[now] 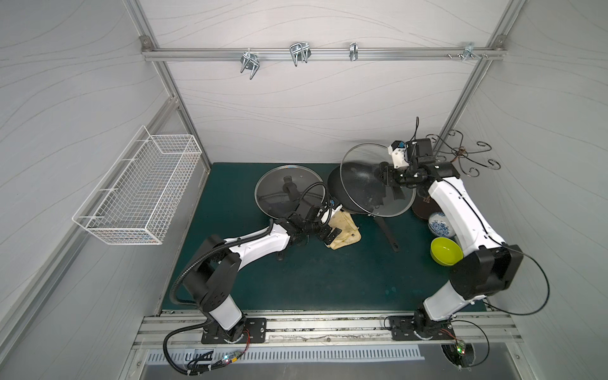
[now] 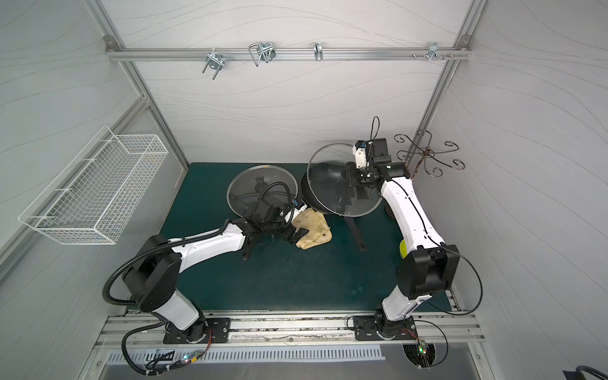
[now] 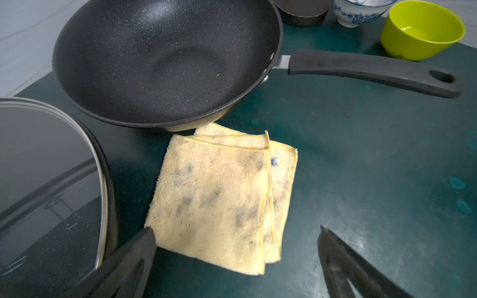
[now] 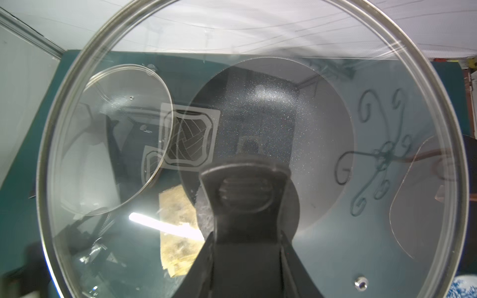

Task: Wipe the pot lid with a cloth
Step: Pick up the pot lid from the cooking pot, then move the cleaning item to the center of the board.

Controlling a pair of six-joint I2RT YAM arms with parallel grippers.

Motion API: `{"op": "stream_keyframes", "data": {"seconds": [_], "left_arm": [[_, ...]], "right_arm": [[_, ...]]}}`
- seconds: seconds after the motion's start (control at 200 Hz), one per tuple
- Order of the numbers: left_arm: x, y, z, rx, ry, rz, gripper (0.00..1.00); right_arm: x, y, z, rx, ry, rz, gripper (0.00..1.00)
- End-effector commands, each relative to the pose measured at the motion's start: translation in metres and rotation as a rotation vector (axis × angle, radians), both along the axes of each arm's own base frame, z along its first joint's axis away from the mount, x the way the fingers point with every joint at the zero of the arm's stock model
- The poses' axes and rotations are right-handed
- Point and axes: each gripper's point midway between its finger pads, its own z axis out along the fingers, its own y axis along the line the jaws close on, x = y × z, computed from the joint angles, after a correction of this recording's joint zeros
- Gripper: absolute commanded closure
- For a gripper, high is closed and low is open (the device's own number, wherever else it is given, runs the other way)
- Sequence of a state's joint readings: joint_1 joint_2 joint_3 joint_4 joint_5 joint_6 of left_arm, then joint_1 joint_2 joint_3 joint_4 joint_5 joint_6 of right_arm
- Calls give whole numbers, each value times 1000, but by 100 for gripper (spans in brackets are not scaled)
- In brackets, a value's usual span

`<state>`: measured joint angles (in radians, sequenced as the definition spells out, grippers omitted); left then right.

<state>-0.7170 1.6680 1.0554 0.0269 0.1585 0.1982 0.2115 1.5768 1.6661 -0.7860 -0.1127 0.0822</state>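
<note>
The right gripper point(image 4: 245, 187) has its jaws pinched on the black knob point(image 4: 245, 196) of a glass pot lid point(image 4: 374, 219). It holds that lid up off the table, tilted, over the black wok point(image 1: 335, 187) at the back of the dark green mat point(image 1: 329, 279). Through the glass I can see the wok's speckled inside.

The left gripper point(image 3: 236, 233) hangs low over the cloth point(image 3: 219, 196) with its jaws spread wide, holding nothing. From the left wrist view, 1 of the fingers point(image 3: 144, 245) sits at a near corner of the cloth and the other stands past its far side over bare mat. Neither tip touches the fabric.

The cloth lies flat on the mat, folded into layers, pale yellow with grey smudges. It is just in front of the wok, with 1 corner running under the wok's overhanging rim. On its other side is a second glass lid point(image 1: 283, 190), resting on a pan beside the wok.

The wok's long black handle point(image 3: 374, 69) points toward the front of the table. Near it sit 2 bowls: a lime green bowl point(image 3: 423, 28) and a blue-and-white bowl point(image 3: 358, 13). A white wire basket point(image 1: 138, 194) hangs on the left wall, and a scrolled wire rack point(image 1: 467, 154) stands in the back right corner.
</note>
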Motion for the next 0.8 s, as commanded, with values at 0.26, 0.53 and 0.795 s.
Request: {"op": "stream_keyframes", "data": {"seconds": [0.26, 0.53, 0.795], "left_arm": [[35, -26, -32, 154, 83, 148, 0], [26, -26, -63, 159, 172, 153, 0], [23, -20, -97, 198, 262, 179, 0]], "right_arm": [[-5, -29, 66, 44, -226, -99, 100], [-10, -48, 68, 102, -224, -174, 100], [-12, -54, 71, 106, -232, -184, 100]]}}
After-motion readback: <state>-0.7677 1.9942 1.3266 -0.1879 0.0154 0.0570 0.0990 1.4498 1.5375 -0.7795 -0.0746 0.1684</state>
